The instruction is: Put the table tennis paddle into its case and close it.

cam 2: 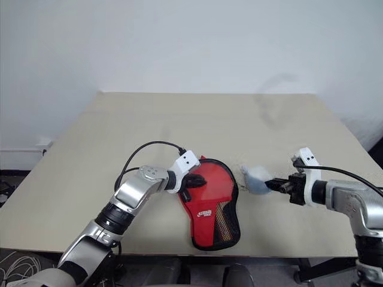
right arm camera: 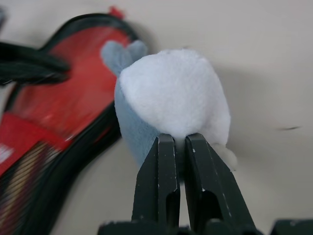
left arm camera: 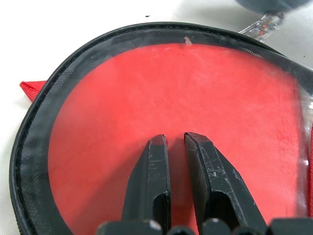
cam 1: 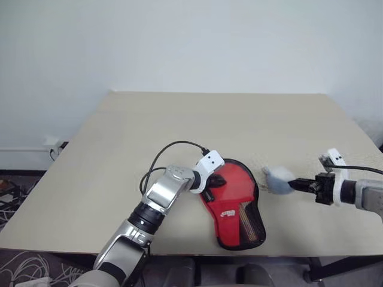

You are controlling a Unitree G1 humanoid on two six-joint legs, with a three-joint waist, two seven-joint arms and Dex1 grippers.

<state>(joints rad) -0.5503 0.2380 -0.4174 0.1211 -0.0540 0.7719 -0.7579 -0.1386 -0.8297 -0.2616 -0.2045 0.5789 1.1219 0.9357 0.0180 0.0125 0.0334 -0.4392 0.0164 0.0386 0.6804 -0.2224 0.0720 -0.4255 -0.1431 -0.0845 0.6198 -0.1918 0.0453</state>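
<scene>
While flat on the table (cam 1: 90,179), case (cam 1: 234,206) lengthwise toward robot; left end effector (left arm camera: 175,140) nearly closed, empty.

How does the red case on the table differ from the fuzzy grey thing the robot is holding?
The case is flat, paddle-shaped, red with black trim and a mesh pocket; the fuzzy toy is small, rounded, grey-blue and white. The case lies on the table; the toy is pinched in the right gripper, beside the case. The left gripper, nearly shut, sits over the case's round end and grips nothing. Both look soft.
</scene>
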